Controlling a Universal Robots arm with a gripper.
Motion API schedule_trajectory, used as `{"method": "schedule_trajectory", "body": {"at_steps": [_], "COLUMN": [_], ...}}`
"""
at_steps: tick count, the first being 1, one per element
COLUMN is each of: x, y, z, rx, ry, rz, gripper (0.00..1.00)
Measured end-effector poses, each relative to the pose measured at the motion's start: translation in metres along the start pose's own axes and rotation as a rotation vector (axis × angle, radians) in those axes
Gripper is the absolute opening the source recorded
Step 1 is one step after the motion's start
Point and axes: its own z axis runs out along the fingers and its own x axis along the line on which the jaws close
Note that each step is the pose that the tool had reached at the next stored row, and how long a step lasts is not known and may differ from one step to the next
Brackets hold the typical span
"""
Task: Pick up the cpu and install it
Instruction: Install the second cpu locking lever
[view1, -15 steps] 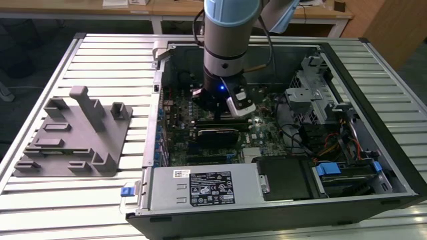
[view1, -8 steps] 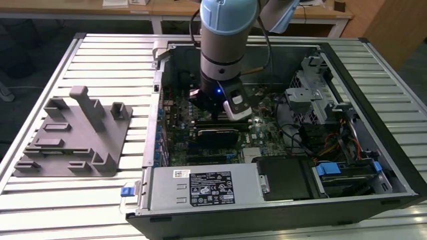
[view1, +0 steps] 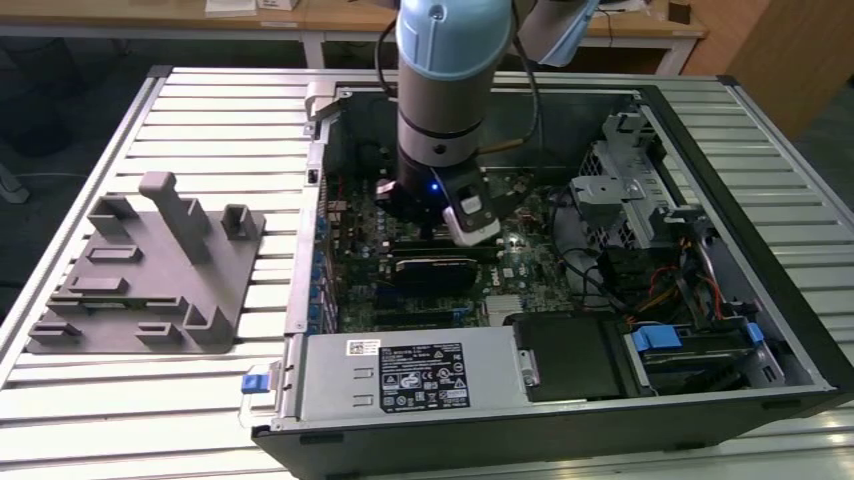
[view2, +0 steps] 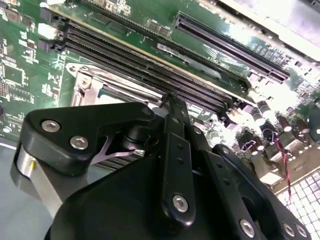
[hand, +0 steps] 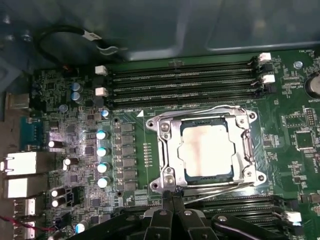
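Note:
In the first wrist view the cpu (hand: 207, 150), a flat square chip with a silvery top, lies inside the metal-framed socket (hand: 167, 132) on the green motherboard (hand: 130, 150). My gripper (hand: 170, 194) hangs just off the socket's edge, beside the cpu and apart from it, with the black fingers pressed together and nothing between them. The second wrist view looks along the same shut fingers (view2: 170, 107) over the socket frame (view2: 92, 87) and the memory slots (view2: 150, 70). In the exterior view the gripper (view1: 470, 228) is low inside the open computer case (view1: 747, 200).
A grey tray (view1: 147, 270) with upright posts sits on the slatted table at the exterior view's left. The case holds a power supply (view1: 414, 375), a drive cage (view1: 627, 190) and loose cables (view1: 667, 290). Capacitors (hand: 101, 150) stand beside the socket.

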Motion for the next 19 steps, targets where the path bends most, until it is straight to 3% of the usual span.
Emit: {"method": "schedule_trajectory", "body": {"at_steps": [2, 9, 14, 19], "x": [0.002, 0.0023, 0.0052, 0.0067], "y": [-0.0012, -0.0085, -0.0099, -0.0107], "z": [-0.0001, -0.001, 0.001, 0.0045], "rx": [-0.0058, -0.0089, -0.0363, -0.0495], "ry": [0.0006, 0.0014, 0.0043, 0.0058], "rz": [-0.001, -0.003, -0.007, -0.008], "gripper": [0.11, 0.11, 0.11, 0.11]}}
